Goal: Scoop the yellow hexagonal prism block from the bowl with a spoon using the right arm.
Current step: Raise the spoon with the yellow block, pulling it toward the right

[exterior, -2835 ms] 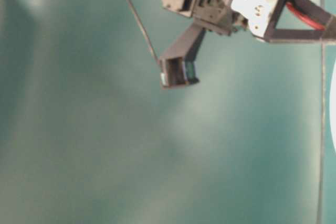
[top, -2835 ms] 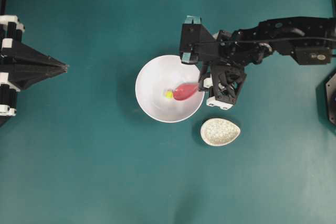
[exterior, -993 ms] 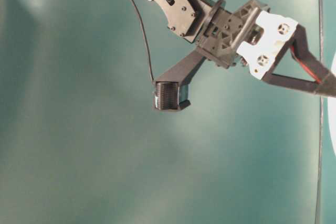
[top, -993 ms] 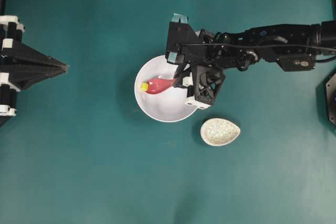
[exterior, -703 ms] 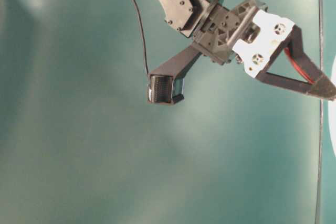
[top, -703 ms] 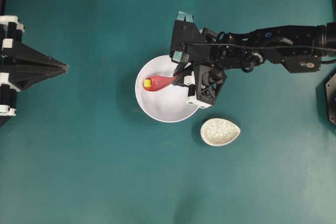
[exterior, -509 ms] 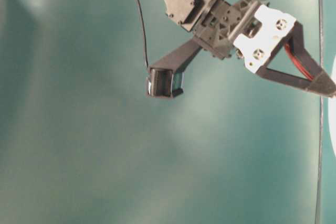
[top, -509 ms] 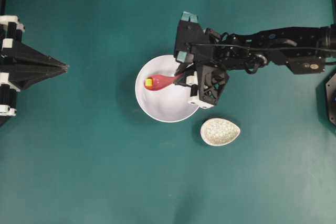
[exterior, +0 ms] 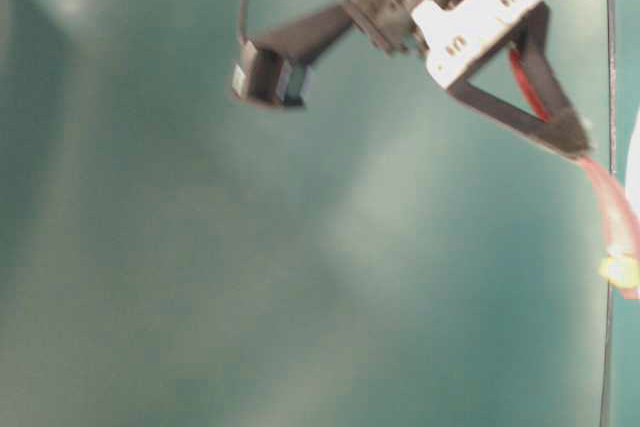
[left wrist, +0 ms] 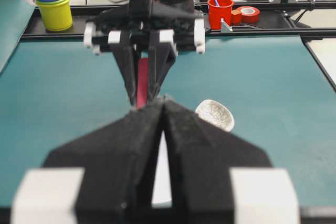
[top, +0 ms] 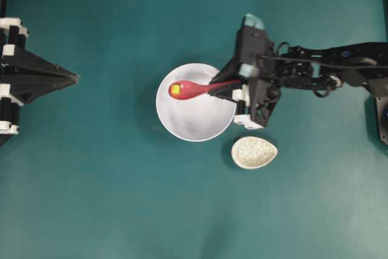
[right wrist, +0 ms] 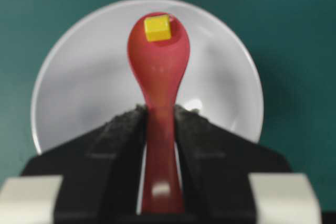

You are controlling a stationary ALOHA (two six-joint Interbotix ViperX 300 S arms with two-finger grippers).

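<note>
The white bowl sits mid-table. Above its upper left part hangs the pinkish-red spoon, and the yellow hexagonal prism block lies in its scoop. My right gripper is shut on the spoon's handle, its fingertips over the bowl's upper right part. In the right wrist view the block rests near the tip of the spoon, over the bowl, with both fingers pressed to the handle. My left gripper is shut and empty at the far left edge, pointing at the bowl.
A small speckled egg-shaped dish lies just right of and below the bowl. In the left wrist view a yellow cup, a red cup and tape rolls stand beyond the table's far edge.
The spoon pushed the block across the bowl to its left side and took it up. The right gripper then rose and drew back to the right with the loaded spoon. The left arm stayed put.
</note>
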